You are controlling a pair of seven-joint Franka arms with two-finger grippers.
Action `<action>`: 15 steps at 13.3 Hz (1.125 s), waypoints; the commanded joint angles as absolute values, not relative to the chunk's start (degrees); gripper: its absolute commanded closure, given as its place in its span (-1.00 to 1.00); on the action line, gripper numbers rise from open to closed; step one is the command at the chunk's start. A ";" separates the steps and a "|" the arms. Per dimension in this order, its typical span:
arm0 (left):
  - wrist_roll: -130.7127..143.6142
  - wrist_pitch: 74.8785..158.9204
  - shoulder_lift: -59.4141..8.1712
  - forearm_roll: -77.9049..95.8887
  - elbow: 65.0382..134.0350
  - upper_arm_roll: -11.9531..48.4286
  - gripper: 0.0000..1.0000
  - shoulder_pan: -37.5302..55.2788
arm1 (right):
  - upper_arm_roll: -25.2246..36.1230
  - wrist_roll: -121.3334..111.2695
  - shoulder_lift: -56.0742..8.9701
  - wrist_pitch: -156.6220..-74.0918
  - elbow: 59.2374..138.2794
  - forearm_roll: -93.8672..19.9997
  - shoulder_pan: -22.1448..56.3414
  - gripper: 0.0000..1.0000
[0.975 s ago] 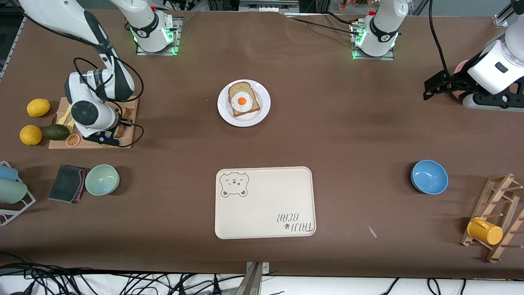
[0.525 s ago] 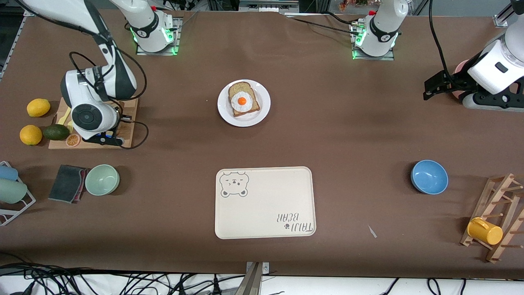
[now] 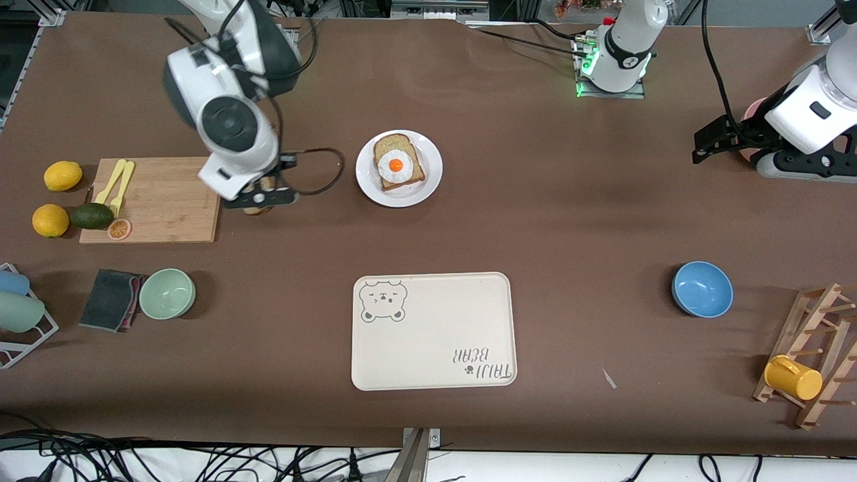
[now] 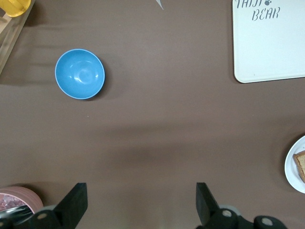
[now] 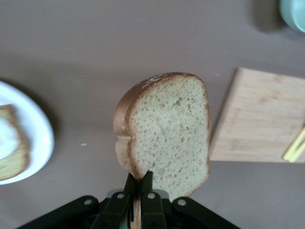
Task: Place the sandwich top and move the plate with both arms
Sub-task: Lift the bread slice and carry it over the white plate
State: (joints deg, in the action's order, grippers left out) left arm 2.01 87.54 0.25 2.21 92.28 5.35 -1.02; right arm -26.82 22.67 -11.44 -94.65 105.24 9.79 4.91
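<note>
Nothing's on the bear-printed tray (image 3: 434,330) yet, and it sits nearer the front camera than the plate (image 3: 399,168). The plate holds only the egg slice (image 3: 398,163), so topping and the two-arm move both remain. Right gripper (image 3: 258,201) hangs beside the plate, fingers clamped on the sandwich top (image 5: 164,131) (only the right wrist view shows it properly). Left gripper (image 4: 140,205) waits, fingers wide apart.

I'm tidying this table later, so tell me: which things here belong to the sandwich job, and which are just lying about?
Part of the job:
- sandwich top, held up by the shut right gripper
- plate carrying the egg-topped slice
- left gripper, open, waiting

Just lying about:
- bear tray
- cutting board
- blue bowl
- green bowl
- lemons
- avocado
</note>
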 commanded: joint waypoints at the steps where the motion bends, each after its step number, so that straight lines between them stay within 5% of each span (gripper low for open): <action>1: 2.11 86.40 0.18 0.70 91.05 5.54 -1.00 -0.97 | -28.04 24.78 -13.97 -95.44 102.14 10.45 13.23 1.00; 8: 2.11 86.31 0.18 0.62 91.05 5.54 -1.00 -0.97 | -27.86 39.44 -26.09 -96.50 95.54 14.58 31.45 1.00; 15: 2.11 86.31 0.18 0.70 91.05 5.54 -1.00 -0.97 | -27.68 48.14 -33.92 -97.47 92.81 16.35 33.13 1.00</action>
